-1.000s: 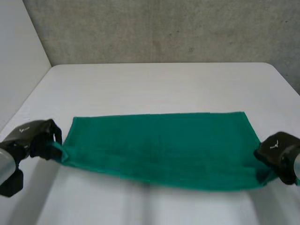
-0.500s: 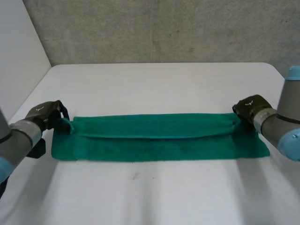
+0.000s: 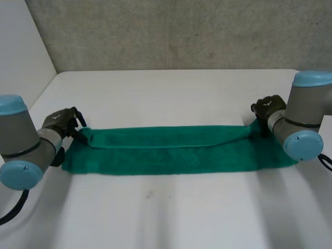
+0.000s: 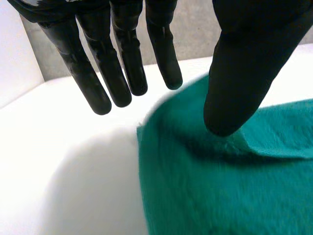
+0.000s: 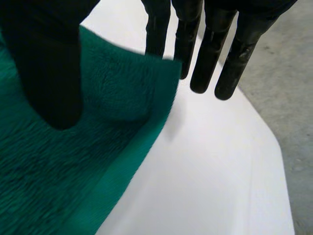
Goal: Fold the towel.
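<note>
A green towel [image 3: 176,153] lies on the white table [image 3: 171,93] as a long band, its near half folded over onto its far half. My left hand [image 3: 65,122] hovers at the band's left end, at the far corner. In the left wrist view its fingers [image 4: 122,63] are straight and spread from the thumb [image 4: 239,73], with the towel [image 4: 220,186] lying loose below. My right hand [image 3: 267,106] is at the right end's far corner. Its fingers [image 5: 215,54] are straight too, apart from the thumb [image 5: 49,63], above the towel corner [image 5: 122,93].
A grey wall runs behind the table's far edge. The table's left side meets a white wall. Bare white tabletop lies in front of and behind the towel.
Both hands carried the near edge forward over the towel and laid it down. Their fingers have opened and released the corners, and the towel now rests in a narrower band.
</note>
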`<state>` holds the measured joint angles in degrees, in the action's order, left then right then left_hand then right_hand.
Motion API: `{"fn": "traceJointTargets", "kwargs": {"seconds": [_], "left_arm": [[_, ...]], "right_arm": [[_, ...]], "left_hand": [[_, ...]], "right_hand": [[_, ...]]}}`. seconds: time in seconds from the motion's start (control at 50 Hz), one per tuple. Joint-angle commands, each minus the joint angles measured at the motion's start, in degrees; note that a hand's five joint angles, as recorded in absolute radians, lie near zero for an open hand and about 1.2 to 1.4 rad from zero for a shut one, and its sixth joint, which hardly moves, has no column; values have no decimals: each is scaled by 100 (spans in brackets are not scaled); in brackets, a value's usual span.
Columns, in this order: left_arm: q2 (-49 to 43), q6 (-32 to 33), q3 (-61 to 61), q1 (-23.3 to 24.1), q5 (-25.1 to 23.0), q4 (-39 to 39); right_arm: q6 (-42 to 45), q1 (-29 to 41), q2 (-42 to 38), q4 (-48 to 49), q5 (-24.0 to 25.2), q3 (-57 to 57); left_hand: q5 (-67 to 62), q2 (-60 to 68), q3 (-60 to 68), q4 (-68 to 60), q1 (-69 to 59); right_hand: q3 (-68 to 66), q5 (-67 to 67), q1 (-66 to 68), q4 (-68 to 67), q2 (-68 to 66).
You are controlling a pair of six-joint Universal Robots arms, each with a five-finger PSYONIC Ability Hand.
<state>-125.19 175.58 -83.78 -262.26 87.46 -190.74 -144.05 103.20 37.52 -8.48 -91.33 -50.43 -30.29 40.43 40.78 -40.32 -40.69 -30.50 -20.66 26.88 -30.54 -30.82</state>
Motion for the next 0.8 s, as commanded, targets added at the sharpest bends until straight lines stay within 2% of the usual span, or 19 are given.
{"fn": "traceJointTargets", "kwargs": {"seconds": [0.02, 0.1, 0.18, 0.28, 0.38, 0.52, 0.54, 0.56, 0.6, 0.62, 0.64, 0.68, 0.7, 0.74, 0.8], "left_arm": [[-41, 21, 345, -9, -1, 2], [-102, 64, 398, -9, -19, 2], [-102, 82, 354, -9, -36, 10], [-111, 108, 310, 0, -71, 2], [-304, 336, 389, 52, -457, -7], [-735, 706, 873, 96, -739, -104], [-909, 715, 1221, 114, -670, -165], [-911, 715, 1224, 114, -669, -165], [-1085, 697, 1635, 114, -469, -296], [-1130, 697, 1750, 123, -345, -341], [-1130, 697, 1751, 123, -344, -341], [-1209, 697, 1997, 123, 251, -499], [-1209, 697, 1998, 123, 254, -499], [-1157, 706, 1963, 123, 604, -578], [-1069, 706, 1823, 140, 623, -561]], "right_arm": [[-405, -11, -17, 57, 19, 297], [-405, -11, -87, 13, 45, 297], [-414, -11, -123, -13, 63, 218], [-387, -28, -70, 13, 703, -54], [-370, -11, -70, 13, 924, -46], [-501, -11, -262, 74, 845, 497], [-571, -11, -420, 83, 740, 769], [-572, -11, -421, 83, 739, 772], [-834, -19, -762, 110, 259, 1445], [-835, -19, -764, 110, 256, 1448], [-975, -28, -903, 101, 38, 1736], [-1151, -19, -1010, 92, -209, 2028], [-1204, -11, -1010, 101, -201, 2028], [-1231, -11, -1002, 101, -184, 2020], [-1301, 7, -1001, 66, -157, 1976]], "left_hand": [[-323, 309, 274, -320, -283], [-340, 326, 291, -337, -300], [-374, 359, 325, -370, -333], [-340, 326, 291, -337, -300], [-307, 292, 257, -303, -266], [-542, 528, 493, -539, -502], [-1308, 1294, 1259, -1305, -1268], [-1316, 1301, 1267, -1312, -1275], [-2085, 2071, 2036, -2082, -2045], [-2173, 2158, 2124, -2169, -2132], [-2174, 2159, 2124, -2170, -2133], [-2174, 2159, 2124, -2170, -2133], [-2174, 2159, 2124, -2170, -2133], [-2157, 2143, 2108, -2154, -2117], [-2107, 2092, 2057, -2103, -2066]], "right_hand": [[408, 425, -46, 412, 440], [1232, 1249, -871, 1237, 1265], [1486, 1503, -1125, 1490, 1519], [1570, 1587, -1208, 1574, 1603], [2041, 2058, -1679, 2045, 2073], [1992, 2008, -1630, 1996, 2024], [1924, 1941, -1563, 1928, 1957], [1924, 1940, -1562, 1928, 1956], [1907, 1923, -1545, 1911, 1939], [1907, 1923, -1545, 1911, 1939], [1907, 1923, -1545, 1911, 1939], [1924, 1940, -1562, 1928, 1956], [1924, 1940, -1562, 1928, 1956], [1924, 1940, -1562, 1928, 1956], [1957, 1974, -1595, 1961, 1990]]}}
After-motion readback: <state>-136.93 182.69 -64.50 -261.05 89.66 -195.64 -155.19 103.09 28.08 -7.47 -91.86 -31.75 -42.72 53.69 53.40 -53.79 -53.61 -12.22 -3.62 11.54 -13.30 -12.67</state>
